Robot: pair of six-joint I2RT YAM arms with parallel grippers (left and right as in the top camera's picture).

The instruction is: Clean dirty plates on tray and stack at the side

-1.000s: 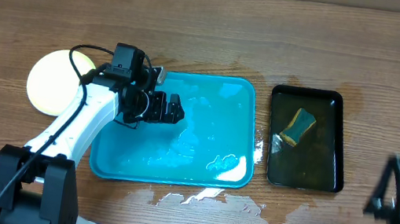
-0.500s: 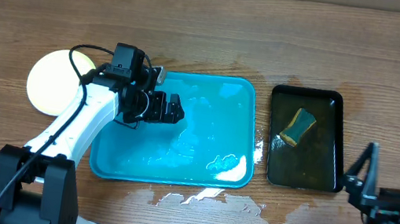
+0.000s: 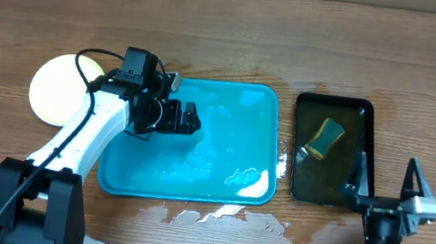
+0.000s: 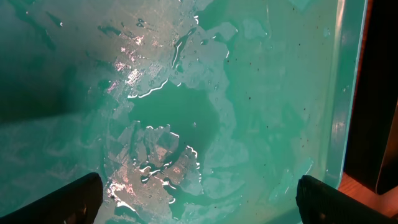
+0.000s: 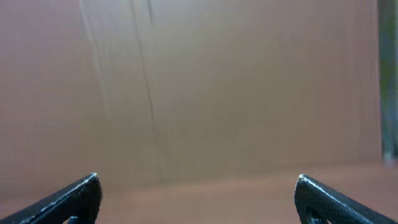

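Note:
The turquoise tray (image 3: 230, 154) lies mid-table, wet, with no plate on it. To its left a pale yellow plate (image 3: 54, 89) rests on the table, partly hidden by my left arm; I cannot tell if other plates lie under it. My left gripper (image 3: 190, 120) hangs open over the tray's left part. In the left wrist view it (image 4: 199, 208) shows only the wet tray floor (image 4: 261, 93) between its fingertips (image 4: 84, 199). My right gripper (image 3: 385, 189) stands open by the front right of the table. Its wrist view (image 5: 199, 199) shows only a blurred brown surface.
A narrow black tray (image 3: 367, 153) right of the turquoise one holds dark water and a yellow-green sponge (image 3: 325, 136); its edge (image 4: 380, 93) shows in the left wrist view. Spilled water (image 3: 221, 216) lies on the wood in front of the turquoise tray.
My right arm has swung left from the table's right edge and turned, and now stands by the black tray's front right corner. The left arm has not moved.

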